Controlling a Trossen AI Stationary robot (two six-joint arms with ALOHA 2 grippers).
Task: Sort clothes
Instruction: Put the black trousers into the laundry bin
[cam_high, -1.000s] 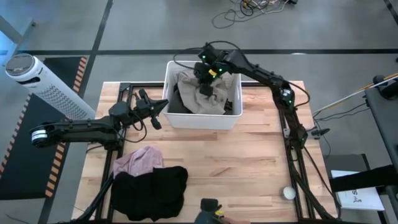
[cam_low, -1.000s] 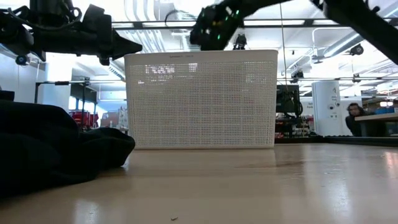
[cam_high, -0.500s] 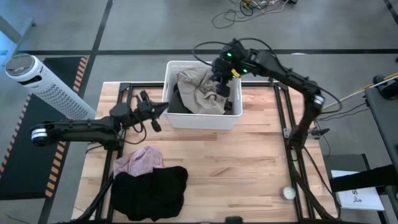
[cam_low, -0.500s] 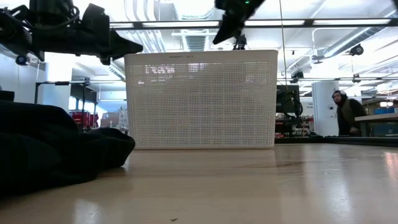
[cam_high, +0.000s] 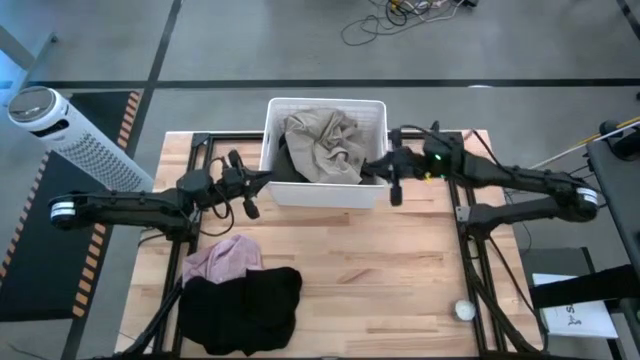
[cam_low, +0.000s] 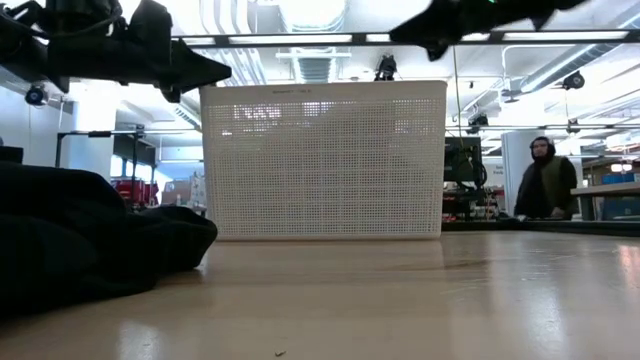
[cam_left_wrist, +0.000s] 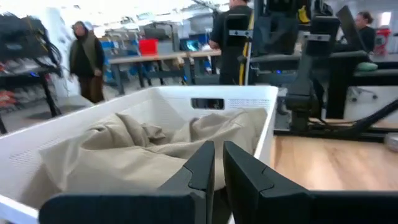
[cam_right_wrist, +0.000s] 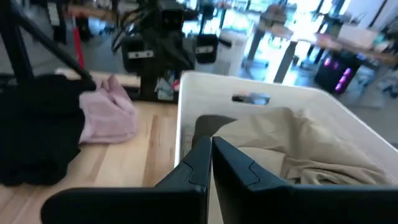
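Observation:
The white lattice basket stands at the table's far middle. A khaki garment lies bunched in it over a dark piece. A pale pink shirt and a black garment lie in a heap at the table's near left; the black one also shows in the low view. My left gripper hovers shut and empty at the basket's left near corner. My right gripper hovers shut and empty by the basket's right wall, pointing left over the rim.
Bare wood lies from the table's middle to its right. A small white ball sits near the right front corner. A white perforated cylinder stands off the table's left. A person stands in the room behind.
My right gripper has left the space above the basket's far side and gone toward the table's right and near edges and up, turning until it points left beside the basket's right wall. The khaki garment has stayed in the basket.

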